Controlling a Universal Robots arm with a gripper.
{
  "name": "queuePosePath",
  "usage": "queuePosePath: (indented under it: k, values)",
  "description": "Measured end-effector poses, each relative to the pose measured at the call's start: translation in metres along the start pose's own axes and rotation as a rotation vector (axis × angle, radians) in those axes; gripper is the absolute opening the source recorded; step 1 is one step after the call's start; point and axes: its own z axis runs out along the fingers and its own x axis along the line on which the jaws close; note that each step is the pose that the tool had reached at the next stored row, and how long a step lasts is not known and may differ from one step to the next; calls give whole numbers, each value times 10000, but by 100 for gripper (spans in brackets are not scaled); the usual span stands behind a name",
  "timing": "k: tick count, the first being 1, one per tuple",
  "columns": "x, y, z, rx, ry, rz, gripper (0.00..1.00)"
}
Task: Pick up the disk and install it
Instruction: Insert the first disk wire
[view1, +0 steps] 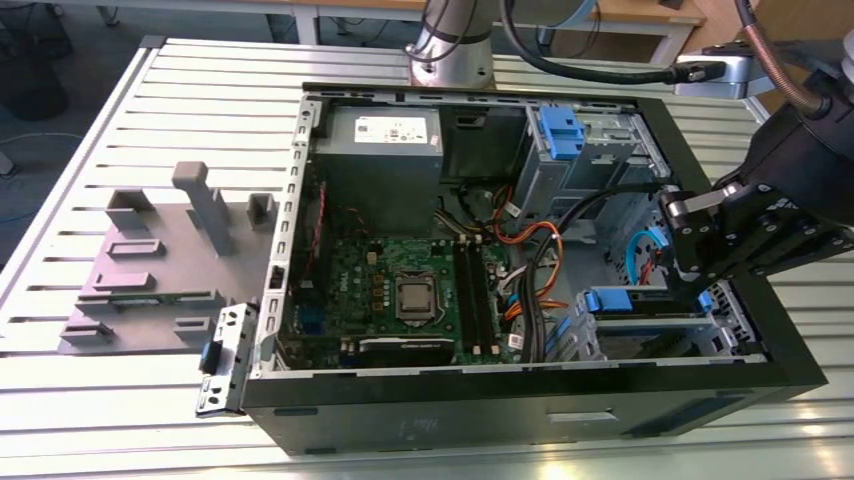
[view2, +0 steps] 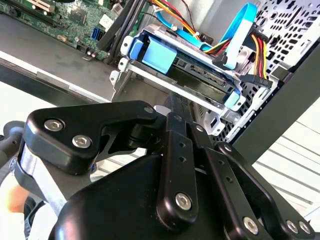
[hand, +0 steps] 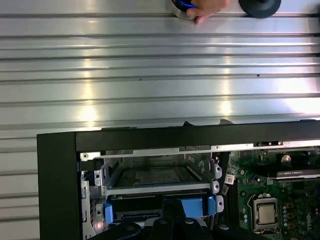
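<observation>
The open black computer case lies on its side on the slatted aluminium desk, near the desk's front edge in the exterior view. Inside the case are a green motherboard, a grey power-supply box with a white sticker and blue-clipped drive cages toward the far corner.

The flat silver-metal disk in its blue plastic carrier frame sits in the metal drive bay at the case's corner on the exterior view's right, near the front edge; in the exterior view its blue handle shows at the bay's mouth. A light-blue data cable and a bundle of red, yellow and black power wires run to the disk's end in the second wrist view. In the first wrist view the disk lies inside the bay behind its blue frame.

The black tool hangs just above that bay, at the case's edge on the exterior view's right, holding nothing. In the second wrist view its black fingers point at the bay's front beside the disk, seemingly drawn together, though I cannot tell for certain.

A grey plastic fixture with upright posts stands on the desk beside the case, on the exterior view's left.
</observation>
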Motion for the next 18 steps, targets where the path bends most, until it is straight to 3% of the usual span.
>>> queuePosePath:
  k: [18]
  values:
    - [0, 0, 0, -28, 5, -378, 11]
